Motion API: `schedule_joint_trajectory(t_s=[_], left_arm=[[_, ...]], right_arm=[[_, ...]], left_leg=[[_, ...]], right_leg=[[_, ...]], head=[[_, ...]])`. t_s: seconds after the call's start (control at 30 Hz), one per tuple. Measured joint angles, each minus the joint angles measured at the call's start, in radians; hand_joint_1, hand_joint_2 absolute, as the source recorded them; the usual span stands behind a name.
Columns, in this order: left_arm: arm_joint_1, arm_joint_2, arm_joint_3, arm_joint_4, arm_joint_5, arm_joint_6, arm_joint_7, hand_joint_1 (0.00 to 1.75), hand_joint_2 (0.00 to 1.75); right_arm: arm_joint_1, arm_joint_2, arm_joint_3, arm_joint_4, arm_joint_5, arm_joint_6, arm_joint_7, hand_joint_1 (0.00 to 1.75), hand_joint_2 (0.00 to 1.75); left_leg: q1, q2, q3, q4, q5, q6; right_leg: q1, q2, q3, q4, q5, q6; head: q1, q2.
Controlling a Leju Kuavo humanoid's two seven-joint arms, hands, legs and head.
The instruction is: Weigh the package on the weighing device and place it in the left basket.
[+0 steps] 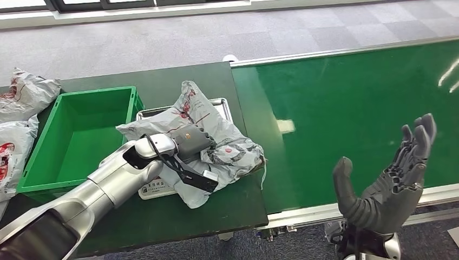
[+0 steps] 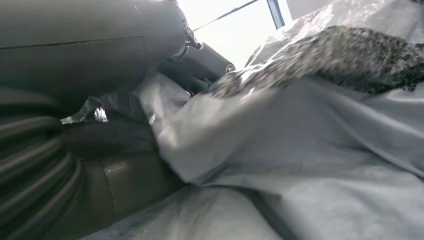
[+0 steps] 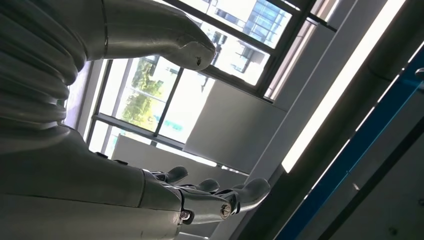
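Taking the weighing device point(image 1: 219, 103) as the landmark and working from left to right: well to its left, past the dark table's edge, spare mail bags point(image 1: 19, 116) are lying in a heap. Just beside the device on its left, the green basket point(image 1: 40, 157) is sitting with its open mouth up, its near wall close to the silver left forearm.

The package point(image 1: 227, 149), a crumpled grey-white poly bag with red print, is lying on top of the device's metal tray and spilling over its near and right edges. Its long axis is running diagonally, from the far corner of the tray toward the near right. The left hand point(image 1: 192, 142) is resting on the package's middle; the left wrist view is showing grey film pressed right against the palm and bunched by the fingers, so I judge that it is gripping the bag, though the fingertips themselves are hidden. The basket is lying straight to the left of this hand, so the coming carry is a short sideways one.

Far to the right of the device, over the green conveyor belt point(image 1: 352, 103), the right hand point(image 1: 387, 181) is hovering with fingers spread and holding nothing, well apart from the package.
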Motion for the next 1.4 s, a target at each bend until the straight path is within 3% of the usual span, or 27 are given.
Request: schedule_joint_trajectory(t_s=[0.2, 0.5, 0.67, 0.93, 1.03, 1.23, 1.4], left_arm=[[0.049, 0.062, 0.044, -0.164, -0.008, 0.067, 0.049, 1.75, 1.75], [0.117, 0.179, 0.277, -0.487, -0.005, 0.180, 0.095, 1.75, 1.75], [0.122, 0.226, 0.368, -0.595, -0.009, 0.198, 0.103, 1.75, 1.75], [0.135, 0.244, 0.400, -0.646, -0.020, 0.209, 0.108, 1.75, 1.75], [0.144, 0.258, 0.427, -0.655, -0.051, 0.275, 0.135, 1.75, 1.75], [0.182, 0.306, 0.648, -0.637, -0.187, 0.478, 0.207, 1.75, 1.75], [0.224, 0.325, 0.803, -0.590, -0.256, 0.519, 0.227, 1.75, 1.75]], right_arm=[[0.041, 0.000, -0.024, -0.023, -0.017, -0.006, -0.013, 0.00, 1.75], [0.099, 0.007, -0.072, -0.049, -0.058, -0.009, -0.040, 0.00, 1.75], [0.117, 0.016, -0.080, -0.055, -0.064, -0.010, -0.049, 0.00, 1.75], [0.123, 0.023, -0.090, -0.058, -0.063, -0.009, -0.051, 0.00, 1.75], [0.129, 0.031, -0.094, -0.059, -0.050, -0.011, -0.049, 0.00, 1.75], [0.173, 0.053, -0.102, -0.082, -0.019, -0.039, -0.048, 0.00, 1.75], [0.196, 0.061, -0.111, -0.096, -0.010, -0.050, -0.046, 0.00, 1.75]], left_leg=[[0.000, 0.000, -0.001, 0.000, 0.000, 0.000], [0.000, 0.000, -0.003, 0.000, 0.000, 0.000], [0.000, 0.000, -0.003, 0.000, 0.000, 0.000], [0.000, 0.000, -0.003, 0.000, 0.000, 0.000], [0.000, 0.001, -0.003, 0.000, 0.000, 0.000], [0.002, 0.002, -0.003, -0.002, 0.001, -0.001], [0.002, 0.002, -0.004, -0.002, 0.001, -0.002]], right_leg=[[0.000, 0.000, -0.001, 0.000, 0.000, 0.000], [0.001, 0.000, -0.003, 0.000, 0.000, 0.000], [0.001, 0.000, -0.003, 0.000, 0.000, 0.000], [0.000, 0.000, -0.002, 0.000, 0.000, 0.000], [0.000, 0.000, -0.003, 0.000, 0.000, 0.000], [0.002, 0.002, -0.005, 0.001, -0.001, -0.002], [0.002, 0.001, -0.005, 0.001, -0.001, -0.002]], head=[[0.000, 0.000], [0.000, 0.000], [0.000, 0.000], [0.000, 0.000], [0.000, 0.000], [0.000, 0.000], [0.000, 0.000]])
